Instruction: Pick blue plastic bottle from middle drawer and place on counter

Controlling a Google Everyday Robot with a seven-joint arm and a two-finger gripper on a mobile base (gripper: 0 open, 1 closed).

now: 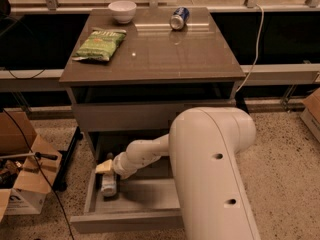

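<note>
- A cardboard box sits open on the floor at far left with dark clutter inside, well apart from the work.
- A green chip bag and a white bowl take up the left and back of the table. A bottle set down there could knock them. What the bowl holds cannot be made out.
- The middle drawer is pulled out, and the blue plastic bottle lies on its side by the left wall, the only thing seen in it.
- The gripper hangs just above the bottle, low in the drawer. Whether its jaws are open, closed or gripping cannot be told.
- The round bottle may roll or wedge against the wall if pinched off-centre, and a steep lift could strike the drawer front overhead.
- A soda can lies on its side at the table's back and would likely roll if nudged.
- The arm hides the drawer's right part.
</note>
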